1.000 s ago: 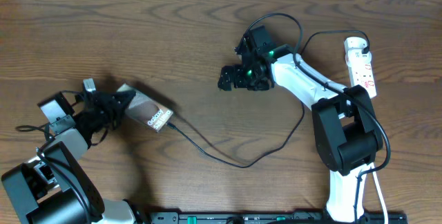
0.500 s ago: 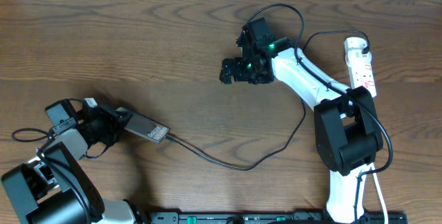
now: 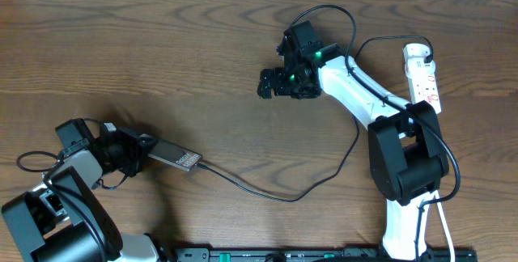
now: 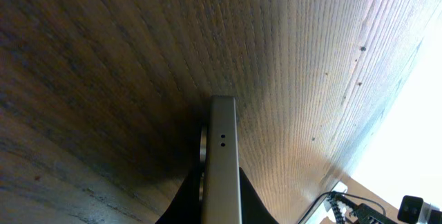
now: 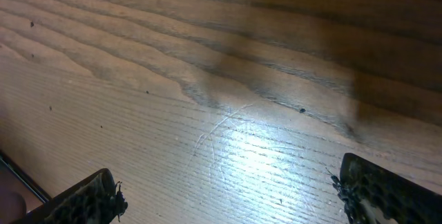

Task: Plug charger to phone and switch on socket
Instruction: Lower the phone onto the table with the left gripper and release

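Note:
My left gripper (image 3: 133, 150) is shut on the phone (image 3: 173, 157), holding it by its left end, turned on edge low over the table at the lower left. In the left wrist view the phone's grey edge (image 4: 221, 162) runs up from between my dark fingers (image 4: 181, 203). The charger, a thin black cable (image 3: 283, 197), meets the phone's right end, sags across the table and climbs to the white socket (image 3: 422, 72) at the far right. My right gripper (image 3: 271, 84) hovers open over bare wood at centre top; its fingertips (image 5: 93, 200) stand wide apart with nothing between them.
The right arm's white links (image 3: 356, 92) and black base (image 3: 405, 165) stand between the charger's loop and the socket. The left arm's base (image 3: 48, 221) fills the lower left corner. A dark rail (image 3: 324, 254) lines the front edge.
My left gripper has drawn the phone down and rolled it from face-up onto its edge; the cable followed. The right gripper shifted slightly, then held still, open.

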Motion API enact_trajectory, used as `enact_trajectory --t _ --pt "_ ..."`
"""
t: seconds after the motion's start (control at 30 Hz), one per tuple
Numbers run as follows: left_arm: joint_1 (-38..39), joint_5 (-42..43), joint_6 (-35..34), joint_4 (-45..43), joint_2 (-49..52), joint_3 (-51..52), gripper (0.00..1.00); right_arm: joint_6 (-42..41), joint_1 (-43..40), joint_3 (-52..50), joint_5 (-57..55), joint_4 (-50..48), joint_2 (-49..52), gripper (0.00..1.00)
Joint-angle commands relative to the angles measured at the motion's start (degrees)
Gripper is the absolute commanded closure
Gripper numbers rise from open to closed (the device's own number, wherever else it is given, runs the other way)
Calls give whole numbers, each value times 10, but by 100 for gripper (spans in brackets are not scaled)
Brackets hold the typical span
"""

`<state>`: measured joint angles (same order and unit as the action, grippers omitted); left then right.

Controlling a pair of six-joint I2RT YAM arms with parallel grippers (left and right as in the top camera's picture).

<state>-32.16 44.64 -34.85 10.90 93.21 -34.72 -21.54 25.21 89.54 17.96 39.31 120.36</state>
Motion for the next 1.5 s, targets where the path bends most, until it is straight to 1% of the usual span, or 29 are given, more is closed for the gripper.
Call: enact_trajectory --t 0.0,0.1,0.17,0.27,0.3,0.43,0.67,0.8,1.07,1.17,1.37,1.47 --pt "-1 -19 -19 13 0 -3 91 -7 -4 12 -4 2 -16 1" --pt "-1 -19 -19 12 0 -3 65 -7 -4 12 -4 2 -16 1" --pt "-1 -19 -19 12 0 -3 61 -7 -4 12 -4 2 -16 1" --pt "-1 -19 -19 13 0 -3 58 -7 -4 12 -4 3 -16 1" --pt "-1 -19 -19 13 0 -3 50 -7 -4 12 -4 3 -16 1" --pt "-1 -19 -19 13 0 -3 33 -7 -4 12 -4 3 -16 1" --pt "-1 -25 -18 25 0 -3 19 -7 -4 12 -4 4 -16 1" --pt "-1 -83 -18 47 0 -3 16 -7 -4 12 -4 4 -16 1" --pt "-1 -93 -9 56 -14 -9 16 -7 -4 12 -4 6 -16 1" --pt "11 -93 17 56 -56 -30 15 -7 -4 12 -5 4 -16 1" --pt "45 -93 63 56 -177 -79 15 -4 -4 12 -5 5 -16 1" --pt "74 -91 109 57 -233 -102 15 3 -4 13 -7 3 -18 1"
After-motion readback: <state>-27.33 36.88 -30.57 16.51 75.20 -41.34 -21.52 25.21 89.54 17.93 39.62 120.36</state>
